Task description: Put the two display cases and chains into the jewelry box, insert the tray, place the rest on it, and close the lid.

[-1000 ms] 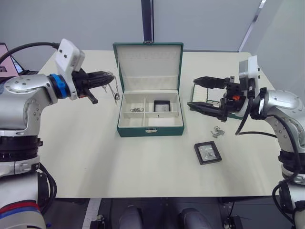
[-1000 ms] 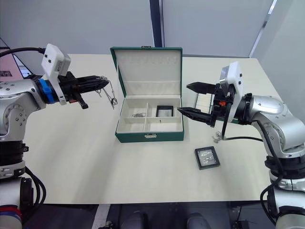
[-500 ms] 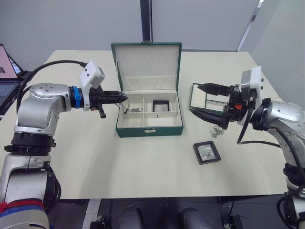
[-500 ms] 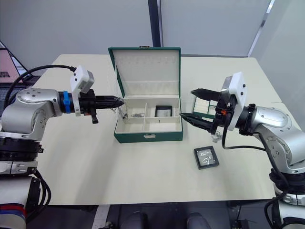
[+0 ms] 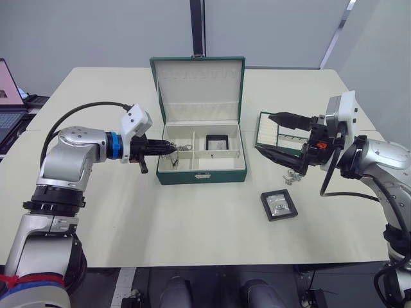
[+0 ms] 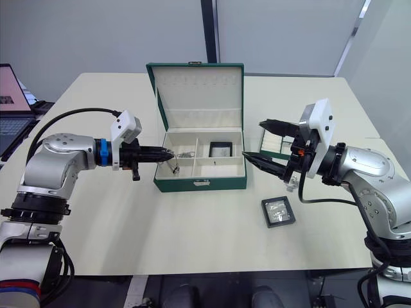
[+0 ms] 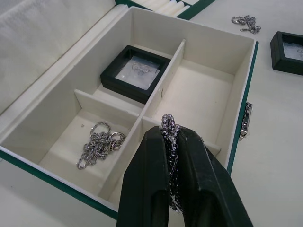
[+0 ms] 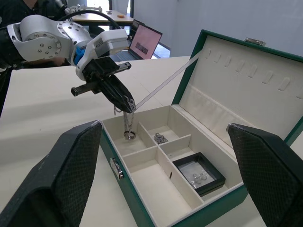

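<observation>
The dark green jewelry box (image 5: 201, 178) stands open at mid-table with its lid (image 5: 199, 82) upright. One display case (image 5: 217, 142) lies in its back right compartment, and a chain (image 7: 97, 144) lies in the back left one. My left gripper (image 5: 169, 146) is at the box's left wall, shut on a second chain (image 8: 127, 122) that hangs into the front left compartment. The other display case (image 5: 280, 205) lies on the table to the right. The rest (image 5: 294, 176), a small silver cluster, lies beside the tray (image 5: 286, 137). My right gripper (image 5: 263, 133) hovers open in front of the tray.
A laptop (image 5: 6, 96) sits off the table's left side. The table (image 5: 192, 224) is bare in front of the box. The tray stands close to the box's right side, with the right arm above it.
My left gripper has moved a little to the right and come down, carrying the chain over the front left compartment. The right gripper has barely moved.
</observation>
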